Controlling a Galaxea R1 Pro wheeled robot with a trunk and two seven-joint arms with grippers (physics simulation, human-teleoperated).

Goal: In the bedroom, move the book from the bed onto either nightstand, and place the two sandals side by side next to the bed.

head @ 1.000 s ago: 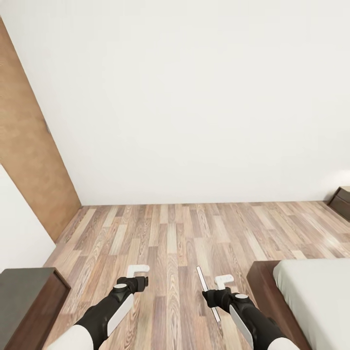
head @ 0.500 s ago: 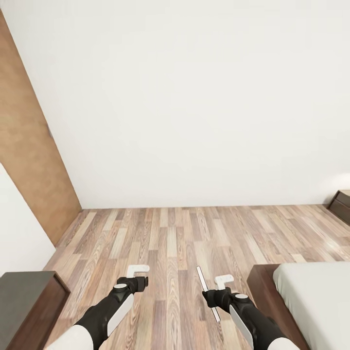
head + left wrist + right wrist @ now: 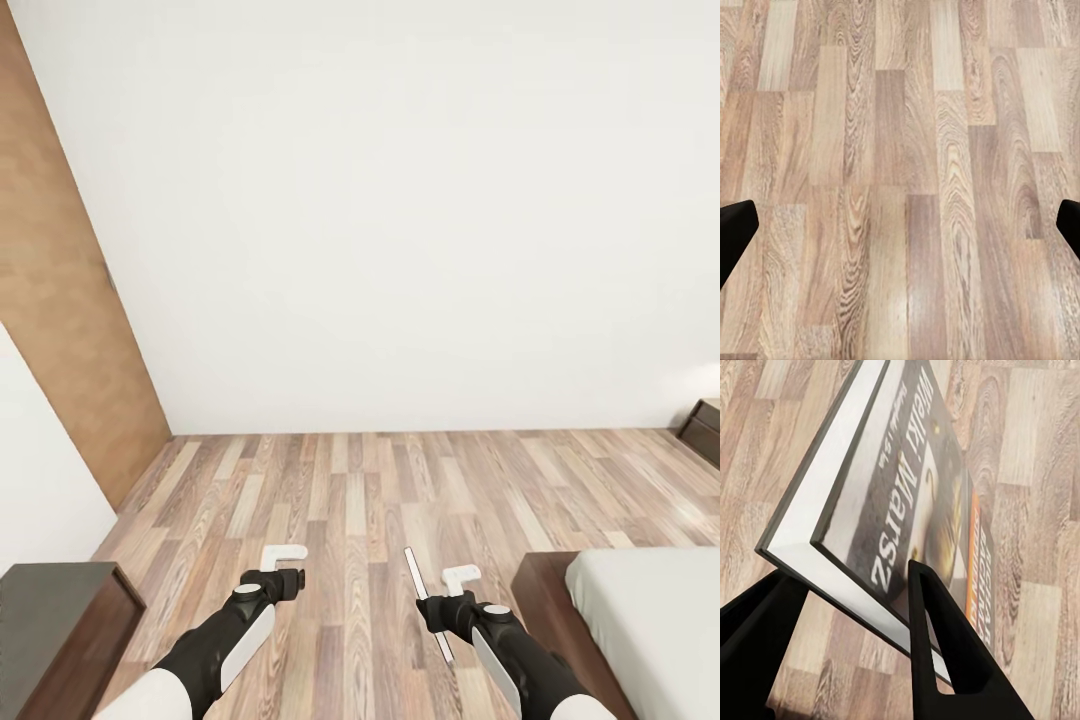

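The book [image 3: 907,510] is in my right tool [image 3: 851,607], a thin paperback with a dark grey-brown cover, white lettering running along it and an orange band down one side. In the right wrist view I see its white page block edge-on, with one black finger [image 3: 937,637] pressed on the cover and the other behind the back. From my head camera the book [image 3: 428,603] shows as a slim pale strip standing on edge above the wood-plank floor [image 3: 400,490], just left of my right tool [image 3: 455,590].

Against the frames from a second ago, my whole view has tipped: the line where the white wall [image 3: 400,200] meets the floor sits lower, the brown door [image 3: 60,330] on the far left takes up slightly more of the picture, and the dark nightstand [image 3: 705,425] at the far right has slid closer to the edge. The bed [image 3: 650,620], dark frame and light-grey mattress, lies near right, a touch lower than before. Both arms sit where they were in the picture.

My right tool is closed on the book, fingers only as far apart as the book is thick. My left tool [image 3: 282,565] hangs over bare floor with nothing in it; in the left wrist view its two black fingertips [image 3: 735,229] sit at opposite edges, spread wide. A dark wooden cabinet [image 3: 60,630] stands near left.
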